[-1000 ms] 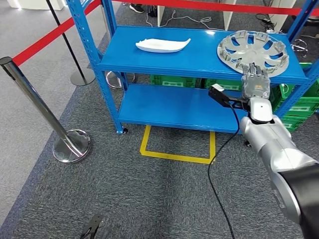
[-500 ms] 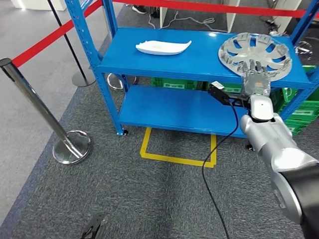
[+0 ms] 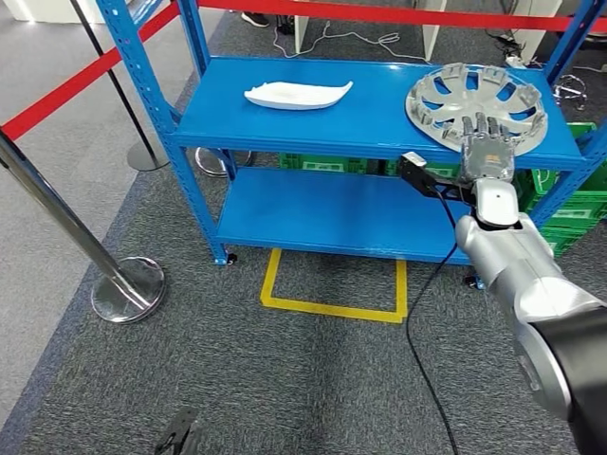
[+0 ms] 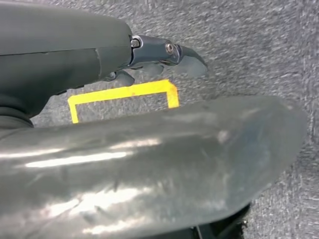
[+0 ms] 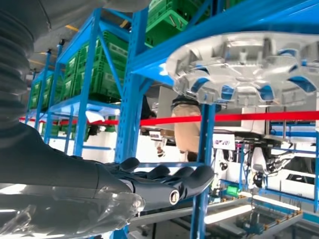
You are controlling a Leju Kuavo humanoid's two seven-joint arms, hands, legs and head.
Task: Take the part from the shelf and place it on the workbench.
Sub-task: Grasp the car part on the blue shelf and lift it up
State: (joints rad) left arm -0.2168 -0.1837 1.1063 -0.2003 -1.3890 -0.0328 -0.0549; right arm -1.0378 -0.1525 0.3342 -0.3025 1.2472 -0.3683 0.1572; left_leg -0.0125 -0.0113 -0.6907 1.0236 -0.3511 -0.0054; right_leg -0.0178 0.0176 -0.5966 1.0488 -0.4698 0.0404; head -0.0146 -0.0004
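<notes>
A silver wheel cover (image 3: 476,100) lies flat on the right end of the blue shelf's top board (image 3: 343,123). A white curved part (image 3: 297,94) lies farther left on the same board. My right hand (image 3: 487,152) is stretched out at the cover's near edge, with its fingertips over the near rim and nothing in its grasp. In the right wrist view the cover (image 5: 248,67) is apart from the straight dark fingers (image 5: 165,181). My left hand (image 4: 161,52) hangs over the carpet with its fingers extended, holding nothing.
A chrome stanchion (image 3: 68,223) with a red belt (image 3: 71,85) stands at the left. A yellow floor outline (image 3: 333,308) lies in front of the shelf. Green crates (image 3: 573,204) sit behind the lower shelf. A black cable (image 3: 430,379) trails from my right wrist.
The whole picture has shifted a little, so the camera moved. My right hand has reached slightly farther over the wheel cover's near rim.
</notes>
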